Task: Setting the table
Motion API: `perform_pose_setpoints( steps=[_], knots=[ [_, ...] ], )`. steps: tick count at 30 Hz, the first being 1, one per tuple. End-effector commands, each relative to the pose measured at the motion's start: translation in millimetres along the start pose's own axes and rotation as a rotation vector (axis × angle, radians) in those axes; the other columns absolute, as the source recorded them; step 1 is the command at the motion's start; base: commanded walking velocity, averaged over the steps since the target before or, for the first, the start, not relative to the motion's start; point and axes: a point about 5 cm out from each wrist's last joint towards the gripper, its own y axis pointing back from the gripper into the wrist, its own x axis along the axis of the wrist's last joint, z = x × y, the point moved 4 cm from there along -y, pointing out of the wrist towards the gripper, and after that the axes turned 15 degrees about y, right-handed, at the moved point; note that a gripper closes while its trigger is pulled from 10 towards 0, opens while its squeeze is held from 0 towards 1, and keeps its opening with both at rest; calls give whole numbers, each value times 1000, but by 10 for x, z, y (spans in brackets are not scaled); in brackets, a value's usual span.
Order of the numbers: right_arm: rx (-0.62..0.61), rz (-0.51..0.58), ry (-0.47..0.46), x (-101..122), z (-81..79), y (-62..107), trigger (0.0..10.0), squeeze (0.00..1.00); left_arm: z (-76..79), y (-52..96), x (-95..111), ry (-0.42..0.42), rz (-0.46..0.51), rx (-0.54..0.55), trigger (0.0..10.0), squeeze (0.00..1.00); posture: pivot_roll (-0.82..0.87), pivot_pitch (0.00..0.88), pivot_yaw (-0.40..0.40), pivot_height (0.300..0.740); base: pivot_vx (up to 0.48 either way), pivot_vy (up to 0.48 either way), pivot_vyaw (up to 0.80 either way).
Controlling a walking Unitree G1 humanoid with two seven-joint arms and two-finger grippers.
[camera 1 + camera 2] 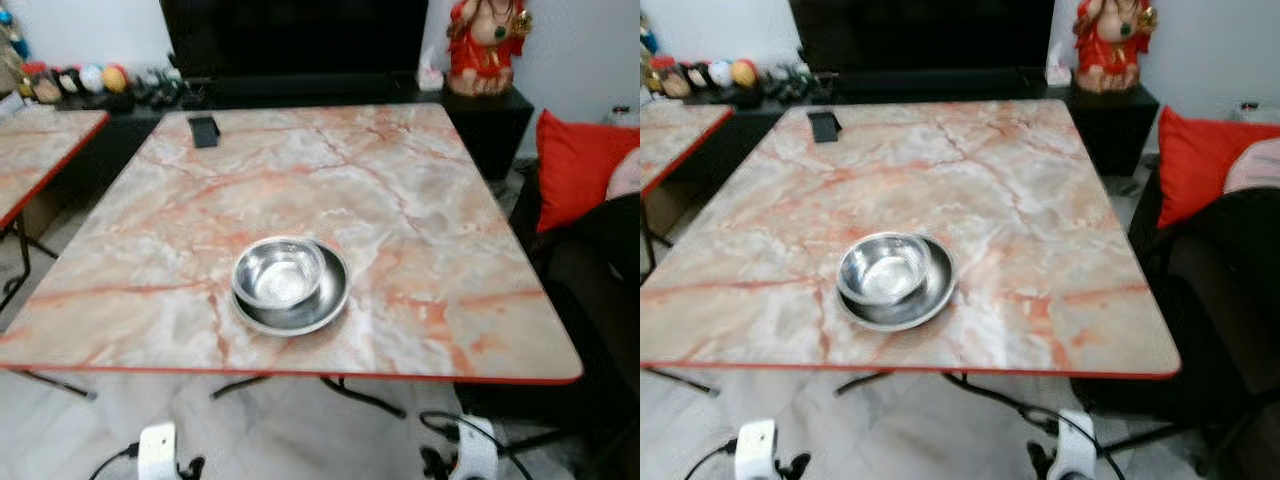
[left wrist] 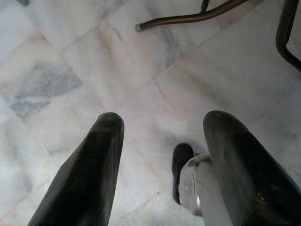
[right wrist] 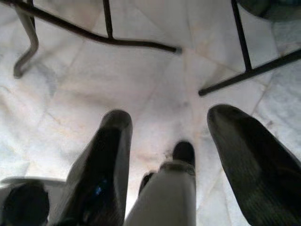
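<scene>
1. Square surface point(image 1: 400, 200), pink-and-cream marble pattern with red edging, on dark metal legs.
2. Shiny steel bowl point(image 1: 278, 272), upright, sitting inside a shallow round steel plate point(image 1: 325, 305); the pair rests near the surface's front edge, slightly left of centre.
3. Small black rectangular object point(image 1: 204, 131), far left corner of the surface.
4. Red-and-gold seated figurine point(image 1: 487, 45), on a low black cabinet point(image 1: 500, 120) behind the surface.
5. Red cushion point(image 1: 578, 165), to the right.
6. Left hand point(image 2: 162, 136): released, fingers spread, pointing at white marble floor point(image 2: 70, 70).
7. Right hand point(image 3: 169, 136): released, fingers apart, hanging over the floor.
</scene>
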Motion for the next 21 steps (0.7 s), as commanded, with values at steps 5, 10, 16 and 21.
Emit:
perform_pose_setpoints(
  steps=[5,10,16,21],
  knots=[
    [29,0,13,18,-116,-17,10000,0,-74,14,-26,-2,-15,17,10000,0,-50,0,27,719,0,388,0],
    [36,-7,16,-12,-182,-19,10000,0,-72,13,-27,0,-15,17,10000,0,-53,0,28,719,0,436,0],
    [43,-6,11,-29,-242,-19,10000,0,-101,12,7,7,-6,24,10000,0,-52,0,29,719,0,436,0],
    [41,-7,8,-38,-230,-16,10000,0,-114,11,27,8,-1,29,10000,0,-47,0,28,719,0,441,0]
  ],
)
